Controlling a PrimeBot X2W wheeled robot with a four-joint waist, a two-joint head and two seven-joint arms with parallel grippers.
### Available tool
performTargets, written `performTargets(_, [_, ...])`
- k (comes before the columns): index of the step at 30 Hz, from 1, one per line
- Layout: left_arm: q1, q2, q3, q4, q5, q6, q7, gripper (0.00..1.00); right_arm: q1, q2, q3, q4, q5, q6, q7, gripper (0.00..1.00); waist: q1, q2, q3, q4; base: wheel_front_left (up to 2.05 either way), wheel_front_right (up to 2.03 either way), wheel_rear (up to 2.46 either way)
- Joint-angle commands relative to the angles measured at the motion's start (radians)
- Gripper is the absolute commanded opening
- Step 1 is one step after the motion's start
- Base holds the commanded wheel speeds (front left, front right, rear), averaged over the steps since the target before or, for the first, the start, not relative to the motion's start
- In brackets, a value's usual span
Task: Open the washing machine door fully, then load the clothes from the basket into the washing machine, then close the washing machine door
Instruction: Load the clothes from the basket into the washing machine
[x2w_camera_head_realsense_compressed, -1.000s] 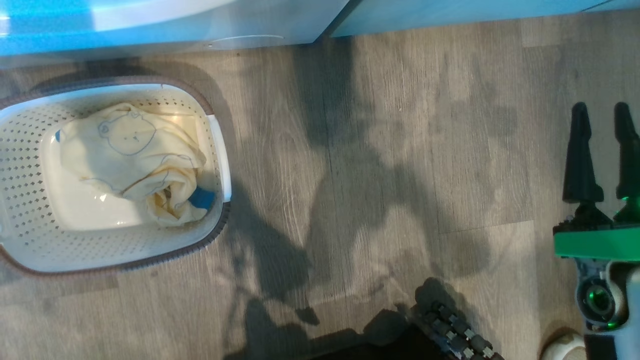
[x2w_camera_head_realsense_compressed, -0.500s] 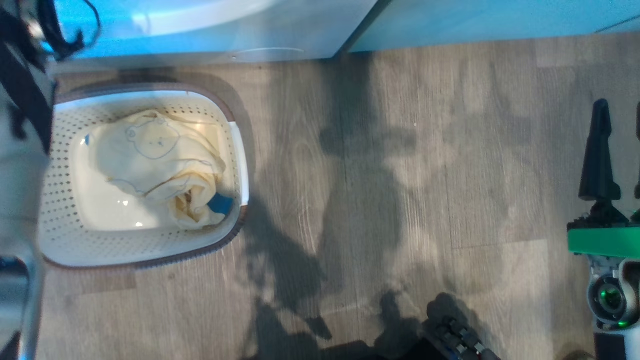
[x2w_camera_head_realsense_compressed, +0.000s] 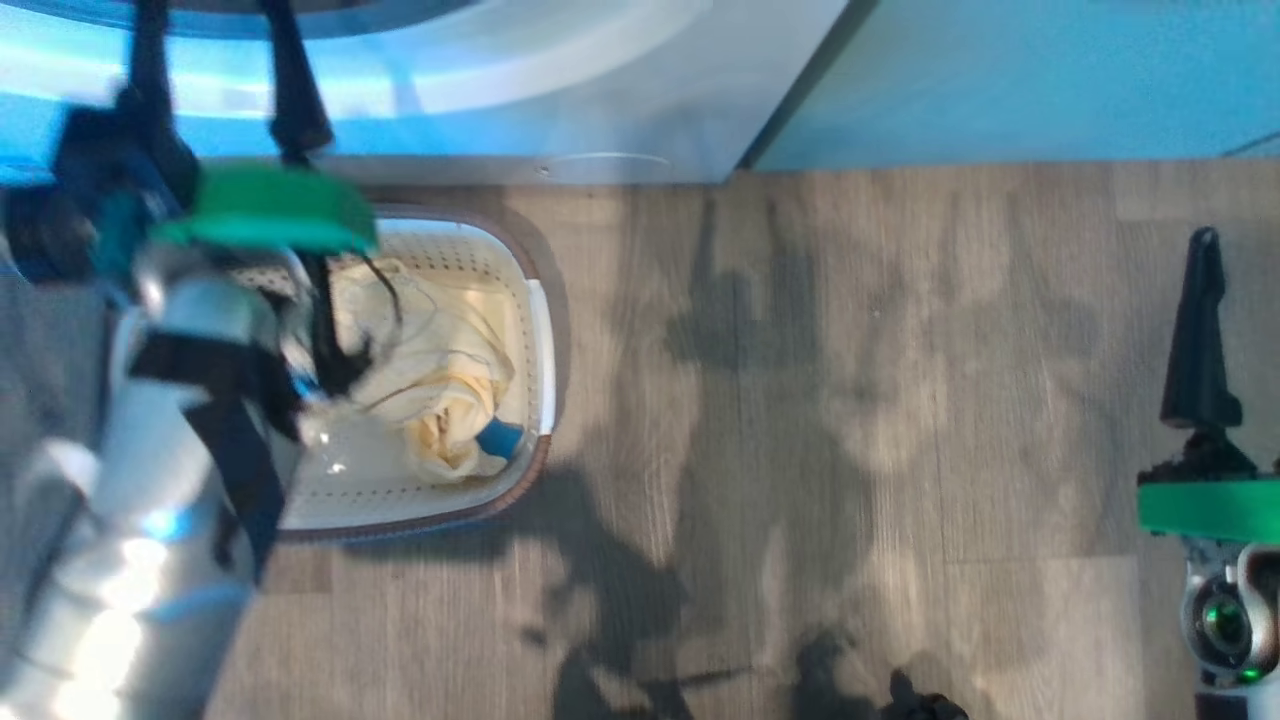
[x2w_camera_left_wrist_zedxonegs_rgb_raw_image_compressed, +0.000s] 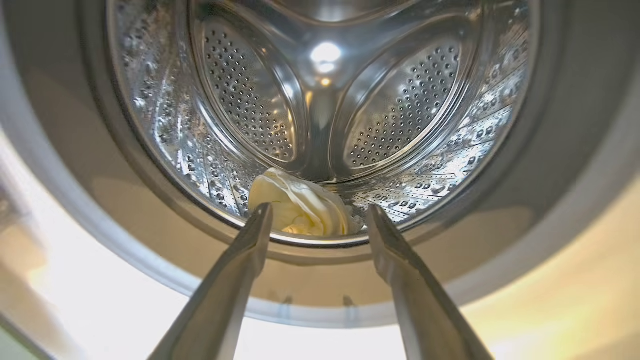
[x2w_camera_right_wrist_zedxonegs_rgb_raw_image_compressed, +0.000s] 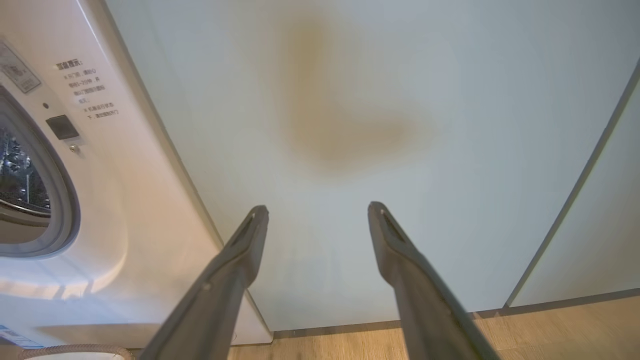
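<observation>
Left hand (x2w_camera_left_wrist_zedxonegs_rgb_raw_image_compressed: 317, 216), fingers wide and empty, points into the washer (x2w_camera_left_wrist_zedxonegs_rgb_raw_image_compressed: 575, 125) drum (x2w_camera_left_wrist_zedxonegs_rgb_raw_image_compressed: 400, 115), where one cream garment (x2w_camera_left_wrist_zedxonegs_rgb_raw_image_compressed: 295, 207) lies at lower centre. Right hand (x2w_camera_right_wrist_zedxonegs_rgb_raw_image_compressed: 317, 210), wide and empty, faces a cabinet (x2w_camera_right_wrist_zedxonegs_rgb_raw_image_compressed: 400, 125). At the head view's left, the basket (x2w_camera_head_realsense_compressed: 541, 330) holds clothes (x2w_camera_head_realsense_compressed: 440, 370) just below the washer.

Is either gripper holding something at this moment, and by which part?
Nothing is held. The left gripper is open and empty before the drum of the washing machine; the right gripper is open and empty too, facing a pale cabinet.
</observation>
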Motion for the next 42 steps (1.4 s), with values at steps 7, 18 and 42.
performTargets(7, [0.235,-0.021,-0.019,-0.182,0.035,0.076,-0.034,1.0,0.068,-0.015,0.015,-0.035,-0.066,-0.003,-0.007,1.0,0.0001,-0.0001,-0.103,0.072,0.0,0.0,0.0])
performTargets(18, [0.477,-0.055,-0.089,-0.238,0.046,0.105,-0.05,1.0,0.18,-0.022,0.022,-0.017,-0.13,-0.003,-0.007,1.0,0.0001,-0.0001,-0.272,0.142,0.0,0.0,0.0])
performTargets(42, [0.708,-0.085,-0.148,-0.222,0.021,0.08,-0.061,1.0,0.367,-0.018,0.029,-0.037,-0.184,-0.003,0.015,1.0,0.0001,-0.0001,-0.524,0.197,0.0,0.0,0.0])
